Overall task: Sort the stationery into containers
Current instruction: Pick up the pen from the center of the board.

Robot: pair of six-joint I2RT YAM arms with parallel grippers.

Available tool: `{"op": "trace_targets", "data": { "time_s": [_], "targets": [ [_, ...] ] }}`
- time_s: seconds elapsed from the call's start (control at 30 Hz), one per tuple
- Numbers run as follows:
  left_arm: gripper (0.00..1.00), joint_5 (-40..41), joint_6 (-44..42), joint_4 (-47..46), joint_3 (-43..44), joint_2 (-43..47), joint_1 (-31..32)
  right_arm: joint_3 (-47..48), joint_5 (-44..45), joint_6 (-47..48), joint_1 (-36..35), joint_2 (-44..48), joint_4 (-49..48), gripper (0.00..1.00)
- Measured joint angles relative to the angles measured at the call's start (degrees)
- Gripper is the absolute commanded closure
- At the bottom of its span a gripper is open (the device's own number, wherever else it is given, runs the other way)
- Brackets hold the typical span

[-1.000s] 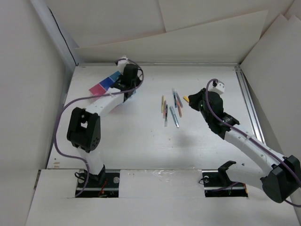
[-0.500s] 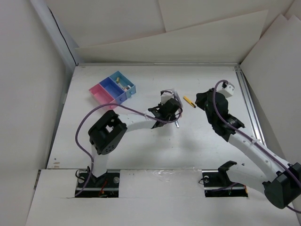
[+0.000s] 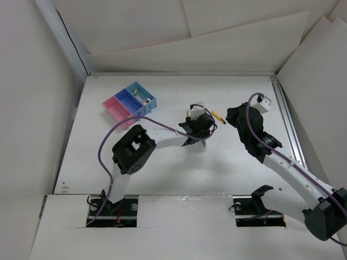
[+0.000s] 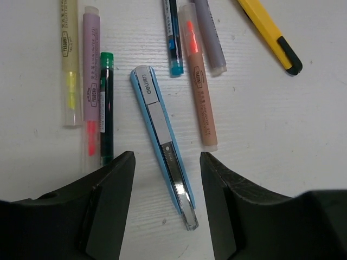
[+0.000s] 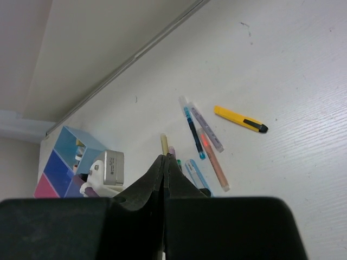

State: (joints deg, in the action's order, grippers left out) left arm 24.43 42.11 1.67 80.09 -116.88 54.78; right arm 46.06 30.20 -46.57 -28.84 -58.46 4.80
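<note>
White table [image 3: 162,168] boxed in w/ pale boards on all sides. Containers [image 3: 130,99] sit far-left, a pink bin + two blue joined in a row; the end blue one has smth small inside, can't tell what. The rest of the stationery [image 4: 200,81] lies loose mid-table, well apart from the bins. Step in hand, I'd say: approach for a pick. Left end effector [image 4: 167,160] hangs above the pile w/ fingers [image 4: 111,200] spread, straddling the blue cutter [image 4: 162,162] near its blade end, nothing pinched. The cutter lies a bit slanted across the gap, and the green pen [image 4: 107,103] is just beside the left finger, so the next move prob. calls for a slight wrist turn, a straight drop, then a squeeze across the narrow body w/o catching the pen. Left arm reaches from its base out to centre, elbow bent, wrist pointing down. Right arm is folded and raised; right end effector [image 5: 165,162] is pressed together and empty, near the yellow cutter [image 5: 239,119].
</note>
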Motion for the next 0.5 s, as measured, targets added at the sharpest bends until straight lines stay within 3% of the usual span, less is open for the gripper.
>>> {"op": "trace_targets", "data": {
  "time_s": [0.33,0.5],
  "targets": [
    [0.53,0.92,0.11,-0.04,1.49,-3.63,0.00,-0.04,-0.39,-0.02,0.00,1.42,0.26,1.00],
    [0.68,1.01,0.15,0.09,4.00,-5.49,0.00,-0.07,-1.31,0.00,0.00,1.55,0.31,1.00]
  ]
}}
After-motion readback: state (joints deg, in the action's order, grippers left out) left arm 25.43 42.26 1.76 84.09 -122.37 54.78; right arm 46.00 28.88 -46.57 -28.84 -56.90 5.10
